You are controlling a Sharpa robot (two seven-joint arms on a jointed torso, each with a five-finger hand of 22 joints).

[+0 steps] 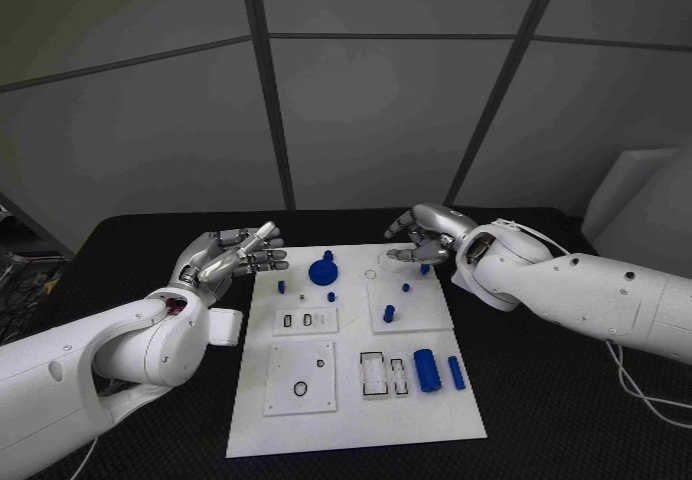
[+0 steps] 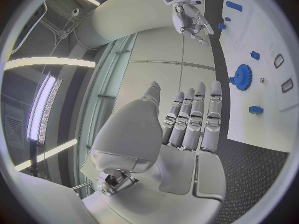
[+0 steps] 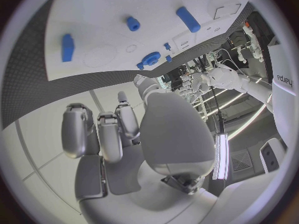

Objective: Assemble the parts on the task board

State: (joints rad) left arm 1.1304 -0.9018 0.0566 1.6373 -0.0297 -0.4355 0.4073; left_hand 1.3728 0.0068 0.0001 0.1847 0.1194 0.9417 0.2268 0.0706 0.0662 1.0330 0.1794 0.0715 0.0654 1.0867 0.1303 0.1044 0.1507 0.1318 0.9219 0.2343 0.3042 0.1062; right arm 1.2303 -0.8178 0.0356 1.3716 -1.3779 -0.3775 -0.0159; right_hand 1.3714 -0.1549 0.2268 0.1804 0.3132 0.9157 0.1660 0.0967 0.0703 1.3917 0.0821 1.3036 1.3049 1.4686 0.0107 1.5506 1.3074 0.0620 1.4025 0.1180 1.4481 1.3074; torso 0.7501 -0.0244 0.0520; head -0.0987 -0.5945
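The white task board (image 1: 361, 420) lies mid-table. The left hand (image 1: 231, 255), fingers straight and empty, hovers at its far left corner; the right hand (image 1: 421, 235) curls loosely, holding nothing (apparently). The blue gear (image 1: 325, 270), probably rigid and light, suits a rim pinch.

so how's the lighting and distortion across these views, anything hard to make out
Head view: dim, even light, the white task board clear against the dark table; small parts read as tiny specks. Left wrist view: strong fisheye bend, bright light strips glare, left robot hand sharp. Right wrist view: the board curves, right robot hand is sharp.
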